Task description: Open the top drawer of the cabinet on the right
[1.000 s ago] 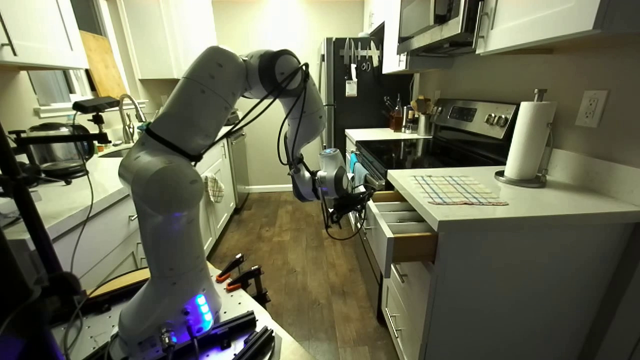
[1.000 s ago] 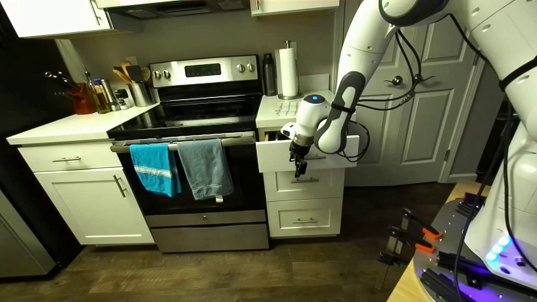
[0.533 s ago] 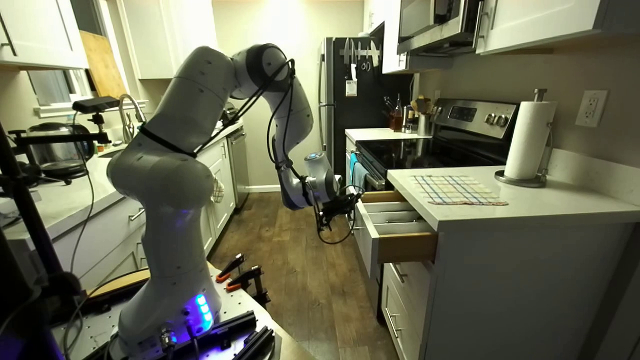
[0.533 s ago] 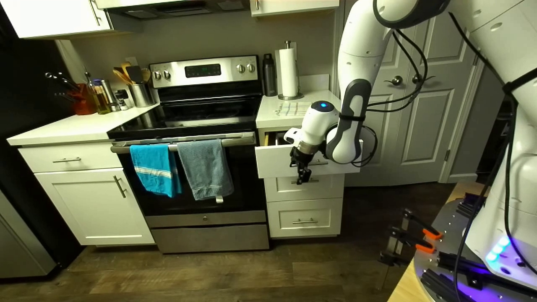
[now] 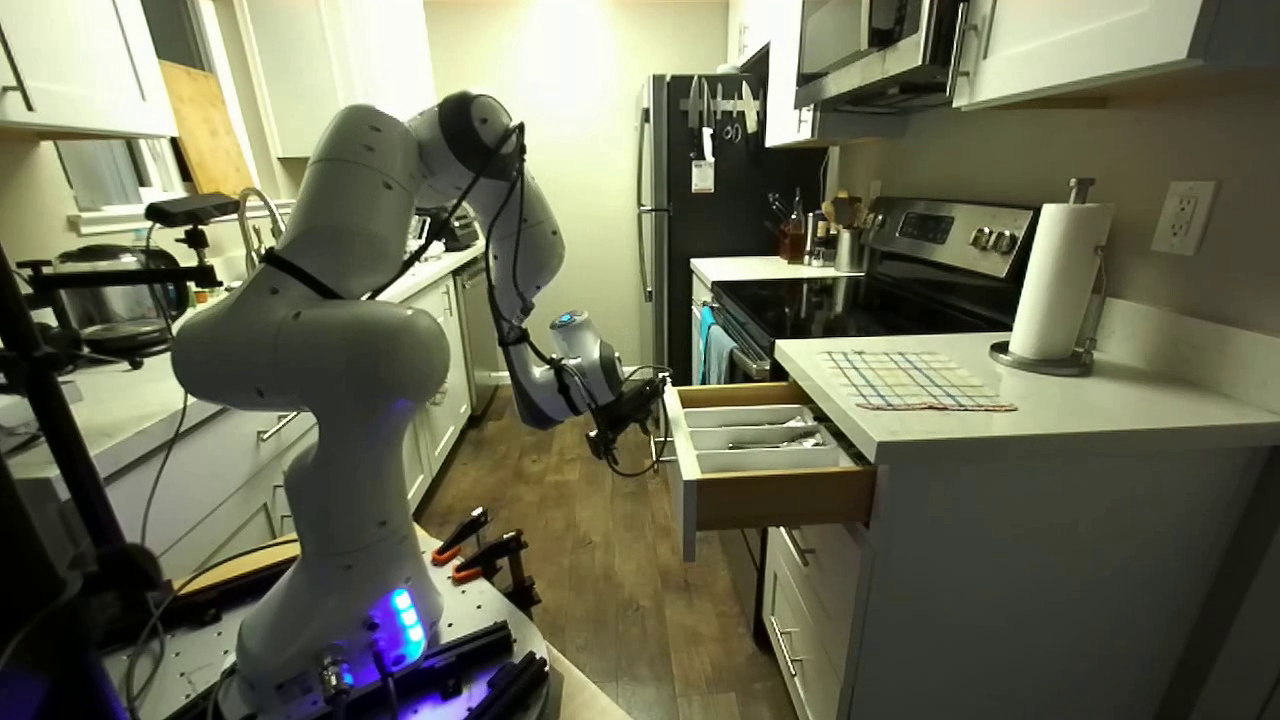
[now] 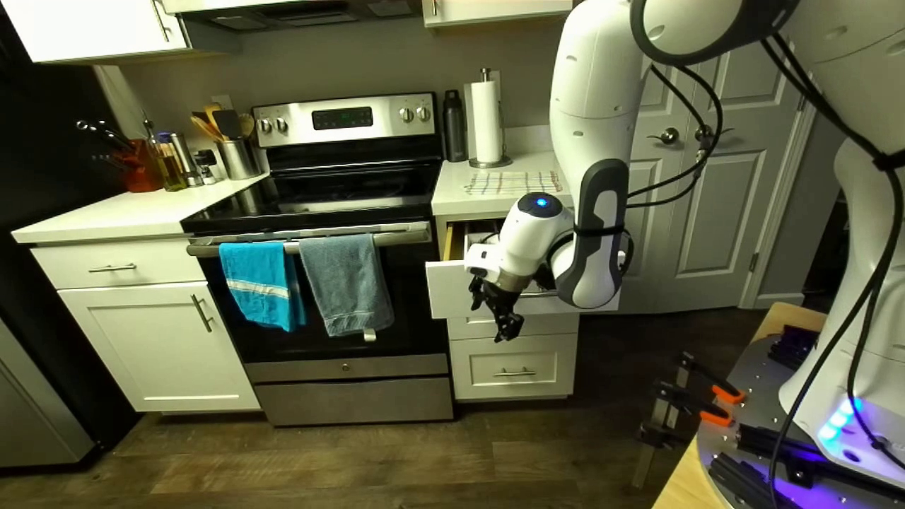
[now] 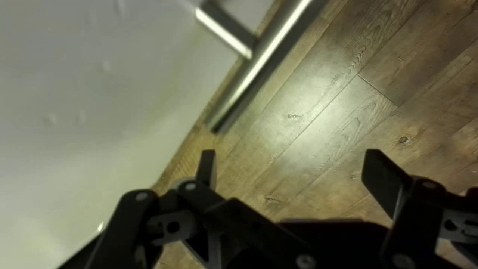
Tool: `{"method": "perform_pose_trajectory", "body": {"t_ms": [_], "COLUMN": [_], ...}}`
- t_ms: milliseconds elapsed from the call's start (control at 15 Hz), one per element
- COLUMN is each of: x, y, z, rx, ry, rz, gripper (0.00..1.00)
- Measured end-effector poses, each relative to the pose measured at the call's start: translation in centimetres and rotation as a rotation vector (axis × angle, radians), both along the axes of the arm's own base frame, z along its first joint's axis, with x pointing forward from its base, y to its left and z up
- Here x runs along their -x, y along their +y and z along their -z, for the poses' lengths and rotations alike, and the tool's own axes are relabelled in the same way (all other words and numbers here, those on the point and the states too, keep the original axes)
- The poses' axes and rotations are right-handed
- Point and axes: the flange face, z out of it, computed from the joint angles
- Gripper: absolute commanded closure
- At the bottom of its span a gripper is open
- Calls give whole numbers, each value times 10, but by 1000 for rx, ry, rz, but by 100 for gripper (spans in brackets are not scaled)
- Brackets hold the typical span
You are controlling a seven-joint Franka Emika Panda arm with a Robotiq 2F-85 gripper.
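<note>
A gripper (image 7: 293,168) hangs beside the open top drawer (image 5: 785,500) | fingers (image 7: 382,179) spread wide, clear of the drawer's metal handle (image 7: 261,63) | white tray (image 5: 765,460) inside

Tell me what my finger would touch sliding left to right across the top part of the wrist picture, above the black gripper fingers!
White drawer front → short metal handle post → long shiny handle bar → brown wooden floor.

White drawer front (image 6: 450,291), black pincer (image 7: 291,164)
</note>
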Motion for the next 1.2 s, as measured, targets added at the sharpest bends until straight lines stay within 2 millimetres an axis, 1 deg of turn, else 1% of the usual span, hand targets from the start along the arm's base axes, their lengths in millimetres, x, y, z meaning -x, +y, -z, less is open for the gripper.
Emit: {"method": "perform_pose_trajectory", "body": {"t_ms": [200, 267, 400, 533, 667, 800, 1000, 1200], "x": [24, 31, 42, 47, 41, 32, 21, 26], "y": [71, 90, 122, 141, 148, 142, 119, 98], "z": [13, 17, 22, 21, 15, 5, -15, -44], "rx": [16, 18, 14, 3, -19, -48, -117, -220], "ry": [0, -4, -17, -33, -54, -67, -60, -23], "rz": [-123, -146, -175, -180, -154, -104, -9, 44], "gripper": [0, 0, 0, 0, 0, 0, 0, 0]}}
